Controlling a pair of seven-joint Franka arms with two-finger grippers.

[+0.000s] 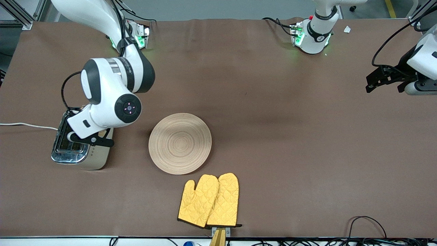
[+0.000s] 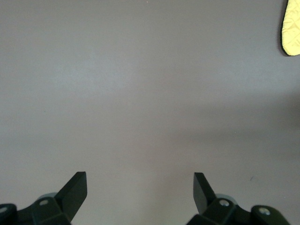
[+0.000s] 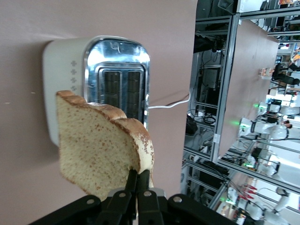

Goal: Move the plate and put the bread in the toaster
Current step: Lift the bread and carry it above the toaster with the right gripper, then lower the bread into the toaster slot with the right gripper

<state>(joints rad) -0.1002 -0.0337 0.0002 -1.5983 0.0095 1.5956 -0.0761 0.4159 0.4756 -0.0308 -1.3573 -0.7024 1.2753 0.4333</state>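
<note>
My right gripper (image 3: 138, 174) is shut on the edge of the bread (image 3: 98, 145), a brown speckled slice held upright in the air over the toaster (image 3: 117, 84). The toaster's two slots (image 3: 121, 91) show open and empty below the slice. In the front view the toaster (image 1: 80, 152) stands at the right arm's end of the table, with the right gripper (image 1: 97, 138) above it. The light-wood plate (image 1: 180, 143) lies empty at mid-table beside the toaster. My left gripper (image 2: 139, 187) is open and empty over bare table at the left arm's end (image 1: 369, 83), waiting.
A pair of yellow oven mitts (image 1: 210, 201) lies nearer to the front camera than the plate; one tip shows in the left wrist view (image 2: 293, 28). The toaster's white cord (image 1: 27, 125) runs off the table's end. Brown cloth covers the table (image 1: 290, 136).
</note>
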